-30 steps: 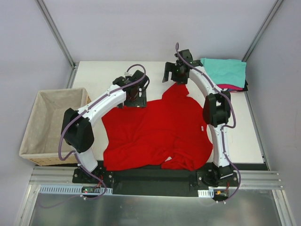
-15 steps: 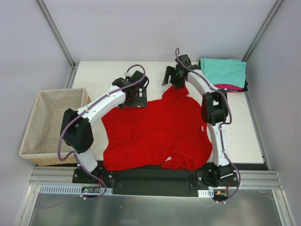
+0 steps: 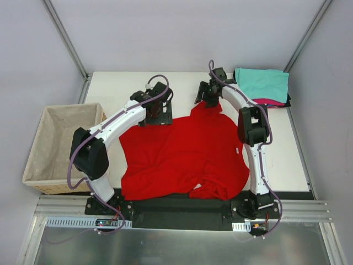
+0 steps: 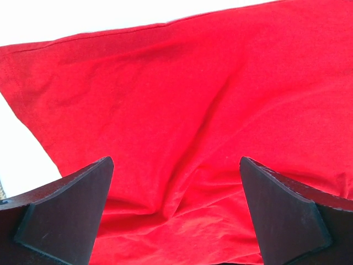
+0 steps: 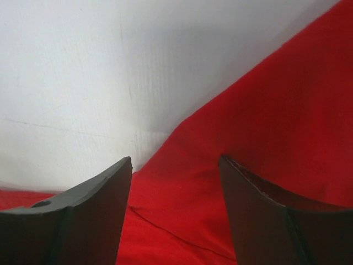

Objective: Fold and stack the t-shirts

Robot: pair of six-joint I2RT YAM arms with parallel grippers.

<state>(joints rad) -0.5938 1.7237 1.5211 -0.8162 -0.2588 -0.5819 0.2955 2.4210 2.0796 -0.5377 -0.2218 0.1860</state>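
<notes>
Reaching with my right pincer for the far edge of the plain bright red cloth t-shirt (image 3: 182, 154), which lies spread and rumpled mid-table.

My left pincer (image 4: 175, 163) hangs released, jaws wide, over the shirt's far left corner. My right pincer (image 5: 175, 160) straddles the far right corner with jaws apart and nothing pinched yet. To do this well, I judge each should bite only the hem, low to the white tabletop (image 3: 121, 83), and both should lift evenly so the cloth stays taut. Bare table lies beyond the far hem. The folded teal shirt (image 3: 263, 83) on a magenta one (image 3: 273, 102) sits near my right pincer, so I'd steer clear. The woven wicker basket (image 3: 38, 160) stands well apart on the left.
</notes>
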